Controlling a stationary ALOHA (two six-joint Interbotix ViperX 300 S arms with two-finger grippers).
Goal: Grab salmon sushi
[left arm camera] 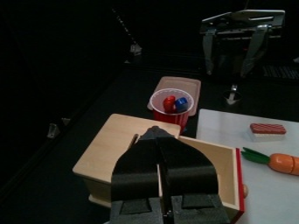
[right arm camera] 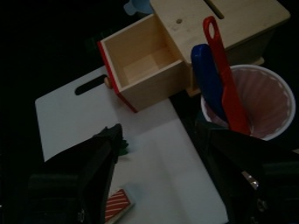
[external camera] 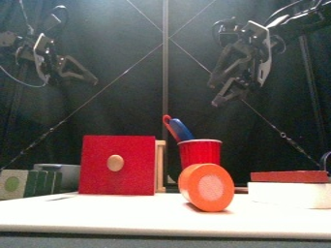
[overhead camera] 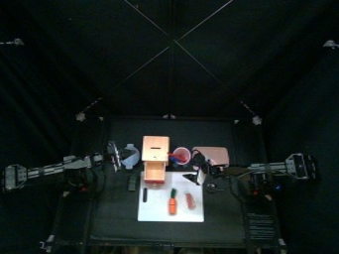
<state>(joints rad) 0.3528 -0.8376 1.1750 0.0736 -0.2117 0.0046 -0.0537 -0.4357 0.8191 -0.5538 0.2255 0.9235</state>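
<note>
1. Your right gripper hangs high with its jaws spread wide, holding nothing.
2. Your left gripper is pressed closed, also empty.
3. The salmon sushi lies ungrasped on the white board, at the red cup's four o'clock in the left wrist view; the whole grab remains.

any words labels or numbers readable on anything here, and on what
None can be read. The wooden box, the red cup, the white board and the salmon sushi show no lettering in any view. The small items at the front view's left edge are too blurred to tell.
</note>
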